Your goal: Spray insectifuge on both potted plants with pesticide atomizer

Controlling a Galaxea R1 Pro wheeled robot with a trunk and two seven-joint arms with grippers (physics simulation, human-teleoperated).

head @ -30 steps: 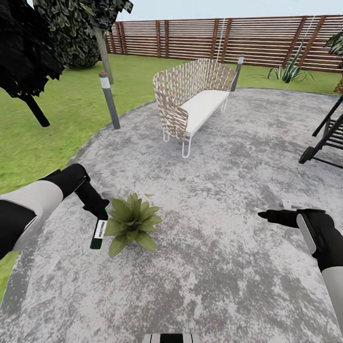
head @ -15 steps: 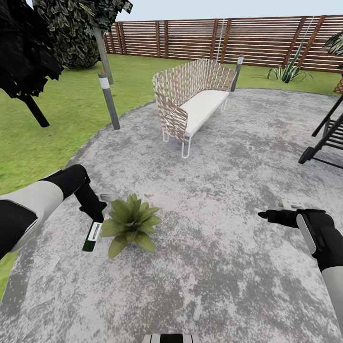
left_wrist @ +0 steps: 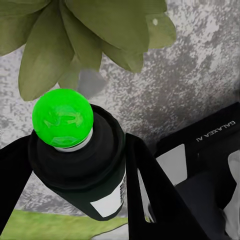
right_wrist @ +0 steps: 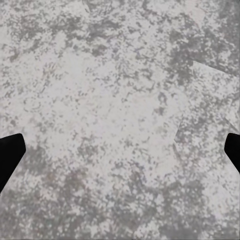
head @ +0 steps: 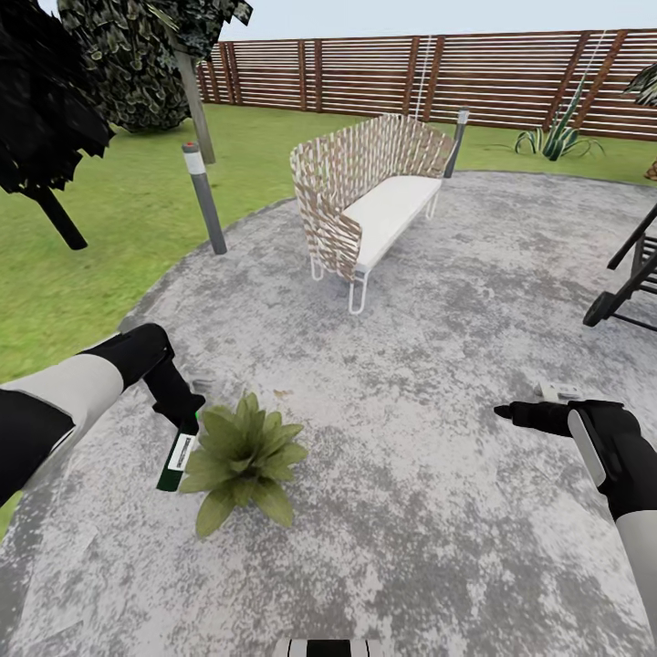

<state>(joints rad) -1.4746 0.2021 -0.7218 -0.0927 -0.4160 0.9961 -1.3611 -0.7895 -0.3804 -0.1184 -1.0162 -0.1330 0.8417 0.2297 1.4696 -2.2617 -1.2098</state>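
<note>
My left gripper [head: 185, 418] is shut on the pesticide atomizer [head: 175, 454], a dark bottle with a white label that hangs tilted, its far end low over the paving. In the left wrist view the black fingers [left_wrist: 145, 185] clamp the atomizer [left_wrist: 85, 170], whose round top shows bright green and points at the leaves. A potted plant [head: 239, 461], a low green rosette, sits on the grey patio right beside the bottle; its leaves [left_wrist: 100, 25] and a bit of grey pot [left_wrist: 90, 82] show close ahead. My right gripper [head: 500, 412] hovers open over bare paving [right_wrist: 120, 100] at the right.
A wicker bench [head: 365, 196] with a white seat stands on the mottled patio [head: 438, 310] ahead. A short lamp post [head: 203, 196] marks the grass edge at the left, under dark trees [head: 46, 109]. A black chair frame [head: 630, 283] sits at the right, a slatted fence [head: 456, 78] behind.
The view has crept forward, so the plant now sits lower and nearer. The atomizer stays in my left gripper, swung slightly left along the plant's edge. The right arm has not moved.
</note>
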